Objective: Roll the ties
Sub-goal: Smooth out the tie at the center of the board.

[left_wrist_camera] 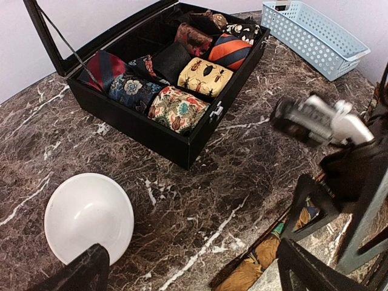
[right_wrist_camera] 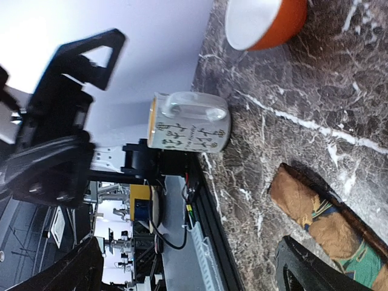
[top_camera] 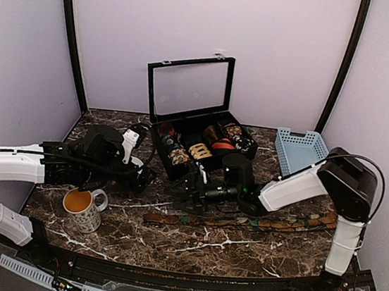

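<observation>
Both wrist views with tie point(right_wrist_camera: 315, 224); mug point(right_wrist_camera: 189, 129) only right's.

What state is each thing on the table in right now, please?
Display box: lid open, holding fabric rolls.
Ties: flat on the table, unrolled.
Mug: upright.
Bowl: upright, empty.
Basket: upright, empty.
Left claw: open.
Right claw: open.

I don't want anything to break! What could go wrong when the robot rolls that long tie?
The mug stands near the left end of the tie, so an arm might knock it over. The left gripper and right gripper, both open, sit close together and could bump.
</observation>
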`<action>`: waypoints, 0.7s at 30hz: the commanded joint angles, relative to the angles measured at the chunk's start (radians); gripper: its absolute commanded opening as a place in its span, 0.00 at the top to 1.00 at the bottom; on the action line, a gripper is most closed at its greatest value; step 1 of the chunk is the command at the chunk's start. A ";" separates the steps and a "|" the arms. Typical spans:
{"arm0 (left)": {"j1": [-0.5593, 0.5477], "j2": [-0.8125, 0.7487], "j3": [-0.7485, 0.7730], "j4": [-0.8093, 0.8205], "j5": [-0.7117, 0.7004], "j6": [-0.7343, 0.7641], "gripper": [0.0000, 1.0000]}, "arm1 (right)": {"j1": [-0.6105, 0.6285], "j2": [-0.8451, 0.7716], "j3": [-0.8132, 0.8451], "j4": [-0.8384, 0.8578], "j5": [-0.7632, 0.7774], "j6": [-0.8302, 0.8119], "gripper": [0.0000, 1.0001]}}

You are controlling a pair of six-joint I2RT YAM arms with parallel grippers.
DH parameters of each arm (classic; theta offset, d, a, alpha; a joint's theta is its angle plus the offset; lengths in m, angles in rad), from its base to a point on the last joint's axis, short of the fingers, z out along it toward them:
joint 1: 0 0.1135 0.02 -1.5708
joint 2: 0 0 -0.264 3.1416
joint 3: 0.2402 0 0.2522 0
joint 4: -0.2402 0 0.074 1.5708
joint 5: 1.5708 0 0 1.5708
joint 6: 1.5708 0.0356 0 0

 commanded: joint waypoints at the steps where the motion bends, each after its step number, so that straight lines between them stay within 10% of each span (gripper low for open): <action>1: 0.001 0.020 0.036 0.001 0.000 0.024 0.01 | -0.077 -0.129 -0.124 0.008 -0.028 -0.036 0.01; 21: 0.001 0.088 0.079 0.019 0.009 0.043 0.01 | -0.226 -0.099 -0.456 0.294 -0.092 0.029 0.04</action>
